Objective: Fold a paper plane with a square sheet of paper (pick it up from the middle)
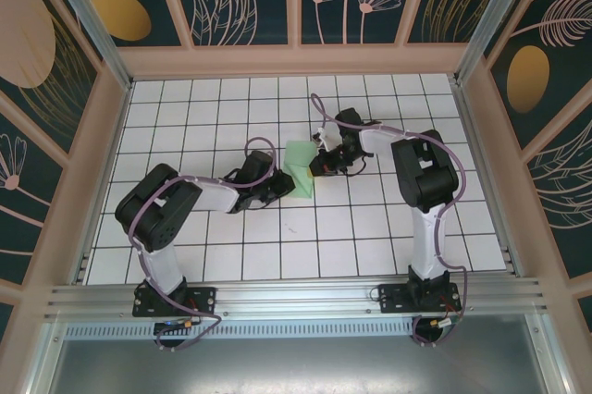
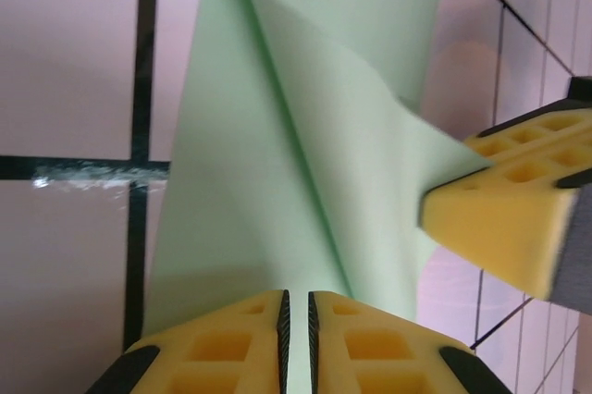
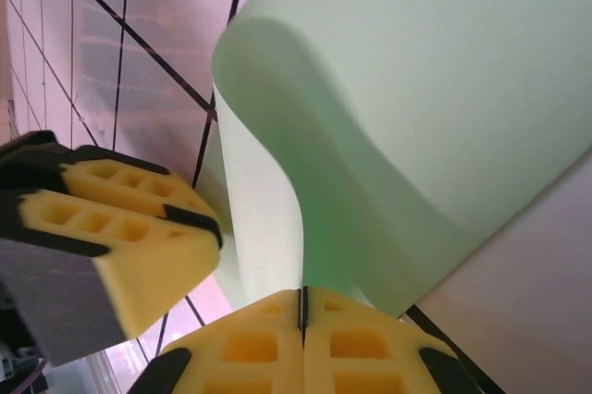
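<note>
The pale green square sheet of paper [image 1: 301,163] lies between the two grippers at the table's middle, partly lifted and curled. In the right wrist view my right gripper [image 3: 302,292] is shut on an edge of the sheet [image 3: 444,89], which bows up and away from the pads. A diagonal crease runs down the sheet [image 2: 305,89] towards my left gripper [image 2: 296,297]. Its yellow pads stand almost together, with a thin slit between them that shows green. From above, the left gripper [image 1: 285,183] is at the sheet's near left and the right gripper [image 1: 321,163] at its right.
The table [image 1: 231,246] is white tiles with dark grid lines. Wooden walls [image 1: 111,135] enclose it on the left, back and right. A metal rail [image 1: 296,297] runs along the near edge by the arm bases. The other arm's yellow finger [image 2: 518,209] sits close beside the sheet.
</note>
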